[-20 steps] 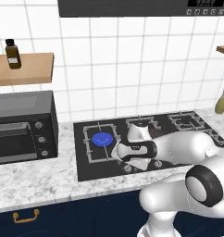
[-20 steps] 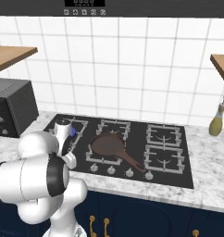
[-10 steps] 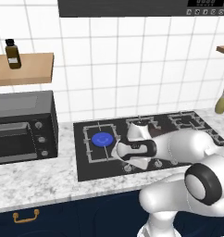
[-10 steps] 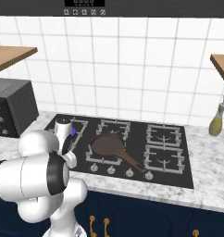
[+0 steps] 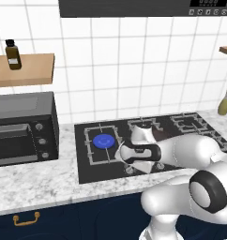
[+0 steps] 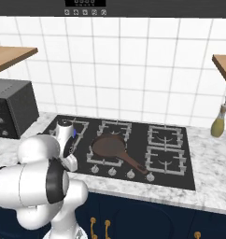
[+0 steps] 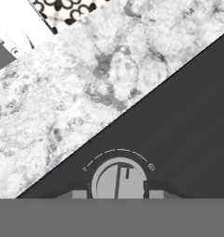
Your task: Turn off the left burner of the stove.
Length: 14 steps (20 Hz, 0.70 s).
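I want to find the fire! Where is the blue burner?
The left burner, glowing blue, sits inside the leftmost grate of the stove in the left base view, right of the countertop oven and just left of the gripper.

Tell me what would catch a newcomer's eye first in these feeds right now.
The bright blue disc of the left burner stands out first, lit inside its grey grate at the left end of the black stove. Next is the white arm bent low over the stove's front edge, its gripper closed on a silver knob near the marble counter. A brown frying pan sits on the middle grate.
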Motion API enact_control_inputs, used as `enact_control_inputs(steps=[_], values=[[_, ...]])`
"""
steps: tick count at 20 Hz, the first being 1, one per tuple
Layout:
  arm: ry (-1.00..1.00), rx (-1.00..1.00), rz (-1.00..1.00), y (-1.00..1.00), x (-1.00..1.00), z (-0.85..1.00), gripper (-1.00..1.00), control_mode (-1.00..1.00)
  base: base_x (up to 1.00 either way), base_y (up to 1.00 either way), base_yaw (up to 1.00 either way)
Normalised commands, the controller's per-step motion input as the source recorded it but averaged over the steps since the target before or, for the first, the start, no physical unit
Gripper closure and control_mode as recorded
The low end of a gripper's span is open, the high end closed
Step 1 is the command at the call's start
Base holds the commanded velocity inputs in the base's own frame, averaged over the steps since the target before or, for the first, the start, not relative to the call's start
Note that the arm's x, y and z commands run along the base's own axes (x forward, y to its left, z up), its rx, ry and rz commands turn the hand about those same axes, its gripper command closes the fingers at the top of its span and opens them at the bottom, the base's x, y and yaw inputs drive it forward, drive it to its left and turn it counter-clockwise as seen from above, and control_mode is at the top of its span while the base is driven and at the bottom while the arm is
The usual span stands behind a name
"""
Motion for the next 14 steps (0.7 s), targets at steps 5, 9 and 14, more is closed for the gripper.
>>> enact_control_inputs(steps=[5,9,14], values=[[0.26,0.00,-0.42,0.00,-0.14,0.00,1.00,-1.00,0.00,0.00,0.00],[0.25,0.00,-0.58,0.00,-0.23,0.00,1.00,-1.00,0.00,0.00,0.00],[0.05,-0.02,-0.73,0.16,-0.46,-0.05,1.00,-1.00,0.00,0.00,0.00]])
